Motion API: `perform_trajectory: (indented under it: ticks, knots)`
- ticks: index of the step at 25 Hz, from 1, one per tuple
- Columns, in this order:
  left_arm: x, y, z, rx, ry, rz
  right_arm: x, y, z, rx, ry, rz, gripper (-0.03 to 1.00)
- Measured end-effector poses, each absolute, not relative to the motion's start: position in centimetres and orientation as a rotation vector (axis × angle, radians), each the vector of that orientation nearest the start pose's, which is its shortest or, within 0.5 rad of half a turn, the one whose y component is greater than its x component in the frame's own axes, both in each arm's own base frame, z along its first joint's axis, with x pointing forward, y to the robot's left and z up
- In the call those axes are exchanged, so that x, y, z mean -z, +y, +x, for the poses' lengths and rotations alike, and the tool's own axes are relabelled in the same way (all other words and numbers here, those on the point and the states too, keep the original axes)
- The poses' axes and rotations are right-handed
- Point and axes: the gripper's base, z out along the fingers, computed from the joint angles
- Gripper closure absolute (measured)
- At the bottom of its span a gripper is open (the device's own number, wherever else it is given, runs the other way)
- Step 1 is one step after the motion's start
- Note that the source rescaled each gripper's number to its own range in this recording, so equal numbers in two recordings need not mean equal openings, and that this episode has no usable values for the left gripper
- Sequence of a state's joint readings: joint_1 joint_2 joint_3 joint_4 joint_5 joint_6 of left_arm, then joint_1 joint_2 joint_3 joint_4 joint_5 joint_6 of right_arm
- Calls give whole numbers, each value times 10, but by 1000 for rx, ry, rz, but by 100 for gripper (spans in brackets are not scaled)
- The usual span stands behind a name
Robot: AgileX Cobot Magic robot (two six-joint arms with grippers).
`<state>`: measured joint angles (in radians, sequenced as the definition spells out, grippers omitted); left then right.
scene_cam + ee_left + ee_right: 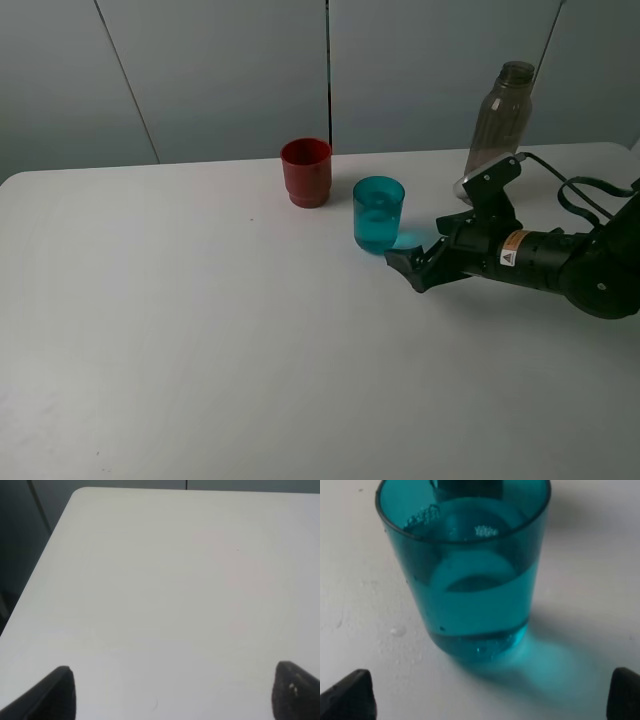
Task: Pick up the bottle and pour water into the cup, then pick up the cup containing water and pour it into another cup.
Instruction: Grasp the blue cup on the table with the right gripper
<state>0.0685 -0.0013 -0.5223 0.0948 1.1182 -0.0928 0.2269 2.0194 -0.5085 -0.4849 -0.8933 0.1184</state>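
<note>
- Jaws on the right gripper (408, 270) are spread as wide as I see them go and hold nothing. From the high camera the tips sit low over the table (200, 350), just short of the teal cup (379, 213) on its right-front side, with a sliver of gap and no contact.
- On the right wrist feed the teal cup (470, 580) stands upright, dead ahead and centred between the two black tips of the right gripper (485, 695) — both tips are clear of its wall.
- Water (480, 610) partly fills the teal cup, with small bubbles near the base, and a blue-green glow falls on the table on the gripper's side of it.
- One small droplet (397, 630) lies on the table just beside the teal cup's foot.
- The red cup (306, 172) stands upright, near the teal cup, behind and to its left, with a narrow gap between them.
- The bottle (498, 120) stands upright and capless, well apart from the teal cup, behind and to its right. The right arm hides the bottle's base.
- The left gripper (172, 692) is far off from the teal cup. Its jaws are wide apart with nothing in them, over bare table (175, 580) near a rounded corner.
</note>
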Motion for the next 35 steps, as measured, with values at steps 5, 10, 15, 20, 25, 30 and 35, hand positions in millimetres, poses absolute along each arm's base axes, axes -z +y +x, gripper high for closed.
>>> perform_trajectory:
  ticks: [5,10,15,20,25,30,35]
  knots:
    - [-279,7,-11,-99,2068,-176,-67,102,279,-443,2001,-698,-3]
    - [-279,7,-11,-99,2068,-176,-62,106,287,-474,1974,-705,-3]
    - [-279,7,-11,-99,2068,-176,-60,108,293,-479,1958,-718,-3]
    - [-279,7,-11,-99,2068,-176,-61,111,301,-484,1937,-724,-3]
    - [-279,7,-11,-99,2068,-176,-64,113,309,-480,1916,-737,-3]
    - [-279,7,-11,-99,2068,-176,-57,115,315,-496,1927,-721,-3]
    - [-279,7,-11,-99,2068,-176,-53,117,319,-507,1926,-733,-3]
